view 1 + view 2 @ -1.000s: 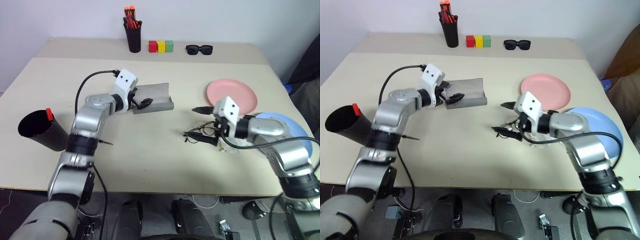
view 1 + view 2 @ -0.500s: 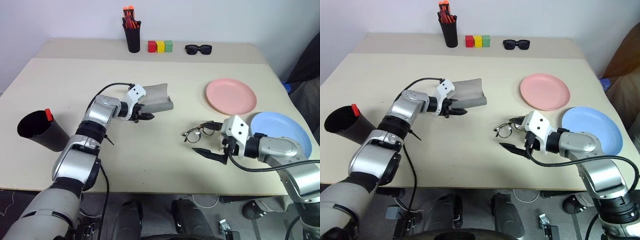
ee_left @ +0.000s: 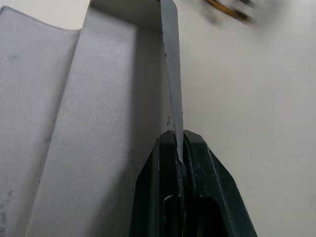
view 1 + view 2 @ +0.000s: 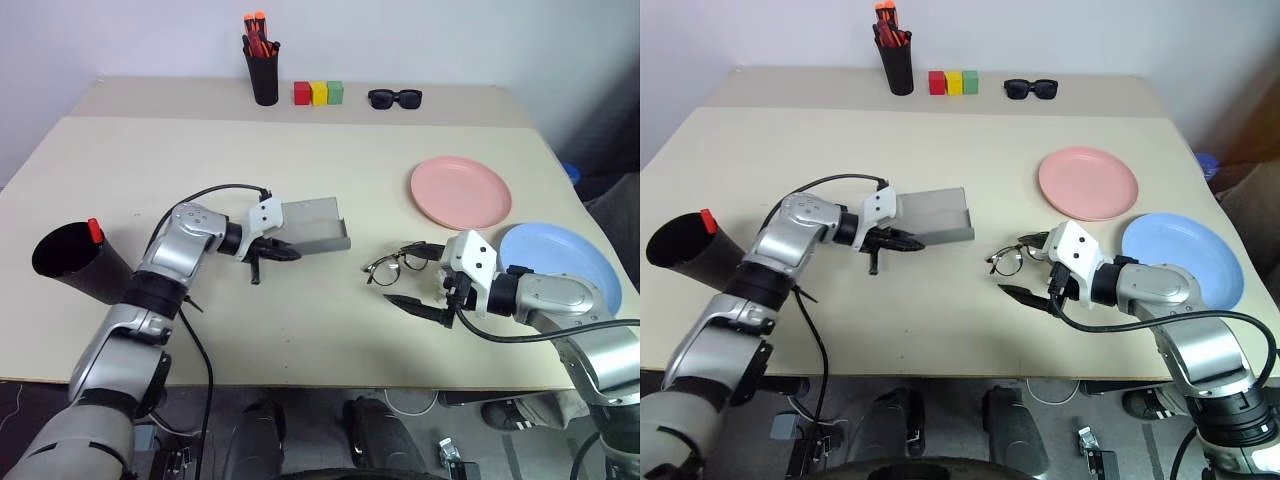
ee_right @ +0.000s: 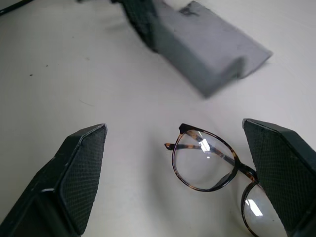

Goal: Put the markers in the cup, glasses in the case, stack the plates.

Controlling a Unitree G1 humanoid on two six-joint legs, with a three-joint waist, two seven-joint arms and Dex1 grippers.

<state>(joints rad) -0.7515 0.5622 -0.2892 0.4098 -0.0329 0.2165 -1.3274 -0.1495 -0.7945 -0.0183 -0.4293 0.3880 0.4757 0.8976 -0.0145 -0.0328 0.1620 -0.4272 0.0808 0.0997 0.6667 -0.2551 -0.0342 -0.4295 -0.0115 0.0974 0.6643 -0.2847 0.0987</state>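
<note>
Left gripper (image 4: 283, 252) has its jaws pressed together on the front wall of the grey case (image 4: 315, 222); the left wrist view shows the thin edge of that wall pinched between the two black fingers (image 3: 168, 197). The case lies open on the worktop (image 4: 300, 330), near the middle, with its flap up on the far side.

Right gripper (image 4: 425, 285) hovers low over the worktop with jaws spread wide, holding nothing. The glasses (image 4: 395, 264) lie on the worktop just beyond it, lenses toward the case, and in the right wrist view they sit between the two wide-apart fingers (image 5: 74, 173). Frame looks dark, maybe tortoiseshell. Glasses and case are near each other but apart.

Pink plate (image 4: 461, 192) lies flat on the right side of the worktop. The blue plate (image 4: 562, 268) lies nearer the front right edge, just beside the pink one, not stacked, and partly behind the right arm.

Black cup (image 4: 68, 263) lies tipped at the left edge, mouth facing up and left, with a red marker (image 4: 96, 231) poking out at its rim. A thin dark stick lies by the left arm (image 4: 189, 303); hard to tell what it is.

Back edge: pen holder (image 4: 265, 72), three coloured blocks (image 4: 319, 93), black sunglasses (image 4: 395, 98).
</note>
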